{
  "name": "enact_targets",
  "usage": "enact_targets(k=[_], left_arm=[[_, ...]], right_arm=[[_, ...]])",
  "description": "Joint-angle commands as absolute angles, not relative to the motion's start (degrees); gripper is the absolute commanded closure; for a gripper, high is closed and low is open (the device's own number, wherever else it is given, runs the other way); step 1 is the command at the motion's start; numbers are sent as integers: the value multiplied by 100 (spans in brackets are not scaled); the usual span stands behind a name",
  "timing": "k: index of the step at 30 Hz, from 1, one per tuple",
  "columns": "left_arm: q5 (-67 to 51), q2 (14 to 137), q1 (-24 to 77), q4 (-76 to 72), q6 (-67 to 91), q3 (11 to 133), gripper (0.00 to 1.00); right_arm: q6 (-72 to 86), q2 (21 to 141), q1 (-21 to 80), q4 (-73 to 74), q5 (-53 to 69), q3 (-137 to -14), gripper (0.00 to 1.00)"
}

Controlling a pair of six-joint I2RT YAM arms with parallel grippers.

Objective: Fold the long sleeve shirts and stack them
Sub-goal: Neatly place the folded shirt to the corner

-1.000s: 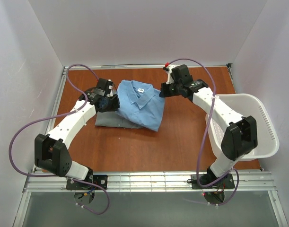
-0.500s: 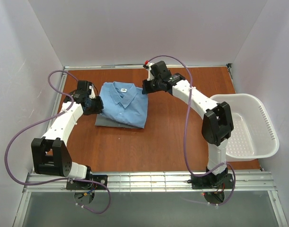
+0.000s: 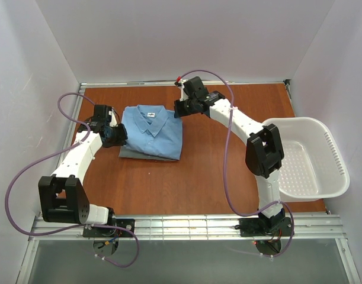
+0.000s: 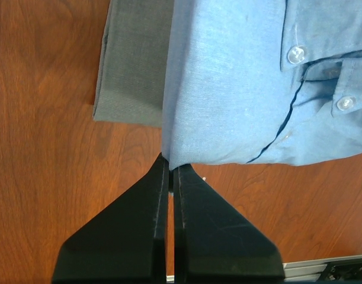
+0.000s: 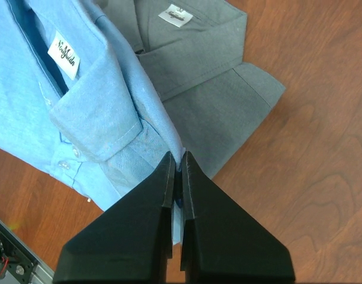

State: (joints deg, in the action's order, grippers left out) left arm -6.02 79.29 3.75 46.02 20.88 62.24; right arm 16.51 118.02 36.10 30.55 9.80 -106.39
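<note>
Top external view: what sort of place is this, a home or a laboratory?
Probably a laboratory robot cell, not a home: plain white panels wall in a wooden table, and the left arm and right arm are bolted to a metal rail at its near edge.

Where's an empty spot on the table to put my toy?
The table is bare in front of the blue shirt, along the near edge, and across to the white basket. Crowded: the left claw and right claw pinch that shirt's sides.
</note>
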Motion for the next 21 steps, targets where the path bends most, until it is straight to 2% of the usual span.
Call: enact_targets(k=[1,21], left_arm=[[-598,7611,299,4509,2074,6109,100],[-501,7655,229,4131,2250,5661,100]], right_arm=[[1670,11909,3656,2979,976,-11004,99],[1608,12366,3665,2698,940,-11171,99]])
